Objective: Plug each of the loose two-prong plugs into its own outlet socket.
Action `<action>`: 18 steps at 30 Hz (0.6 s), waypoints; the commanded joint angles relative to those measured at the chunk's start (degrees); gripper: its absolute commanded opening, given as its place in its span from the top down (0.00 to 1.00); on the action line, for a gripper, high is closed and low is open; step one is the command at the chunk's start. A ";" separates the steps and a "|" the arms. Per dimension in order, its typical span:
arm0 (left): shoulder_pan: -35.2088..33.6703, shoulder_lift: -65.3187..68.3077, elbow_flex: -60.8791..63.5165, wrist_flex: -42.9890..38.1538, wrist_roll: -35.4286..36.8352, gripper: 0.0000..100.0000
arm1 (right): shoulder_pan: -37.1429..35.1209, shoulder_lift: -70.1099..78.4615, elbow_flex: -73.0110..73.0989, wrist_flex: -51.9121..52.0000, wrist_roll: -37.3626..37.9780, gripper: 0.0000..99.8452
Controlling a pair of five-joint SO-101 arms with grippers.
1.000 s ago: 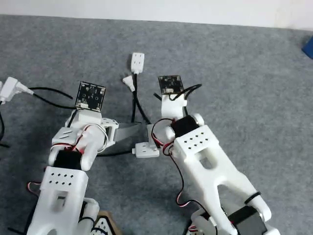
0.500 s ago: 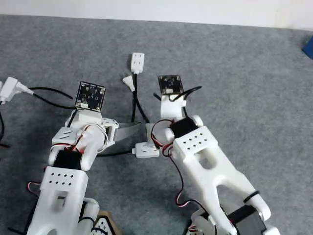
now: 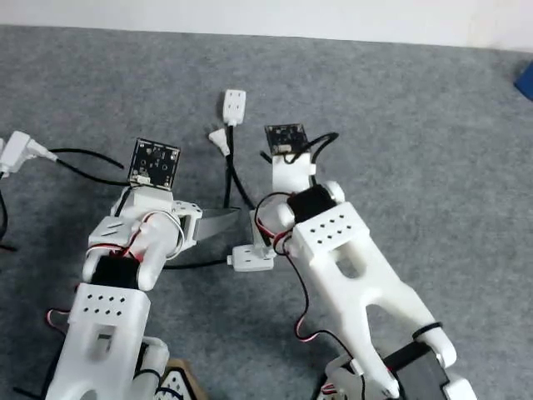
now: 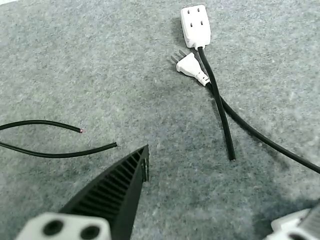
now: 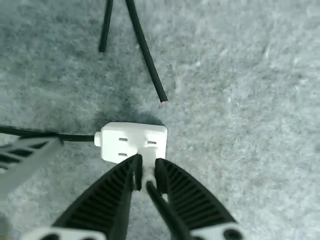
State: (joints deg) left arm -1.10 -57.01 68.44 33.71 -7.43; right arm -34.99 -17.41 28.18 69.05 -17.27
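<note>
Edging forward: right pincer (image 5: 147, 164), plug (image 5: 147, 176) pinched, against socket (image 5: 132, 141).

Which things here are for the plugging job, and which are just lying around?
For the job: far socket, loose plug beside it, near socket, held plug in the right tool.
Lying about: blue object at the far right, brown object at the near edge.

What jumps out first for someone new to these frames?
The right gripper, fingers shut on what looks like a white plug, right at the nearer outlet socket. Farther out, a second outlet socket lies beside a loose two-prong plug, not plugged in.
</note>
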 commanded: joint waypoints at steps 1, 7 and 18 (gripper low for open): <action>-0.48 -0.84 -0.31 -1.41 -0.35 0.50 | -0.48 1.19 -2.77 -0.22 0.62 0.99; -0.48 -1.01 -0.31 -1.32 -0.35 0.50 | -0.48 6.46 -2.68 -2.51 0.35 0.99; -0.48 -1.01 -0.22 -1.23 -0.35 0.50 | 0.22 7.16 -2.77 -5.93 0.35 0.99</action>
State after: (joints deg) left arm -1.10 -57.01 68.44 33.71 -7.43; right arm -34.99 -10.20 27.03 64.22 -17.27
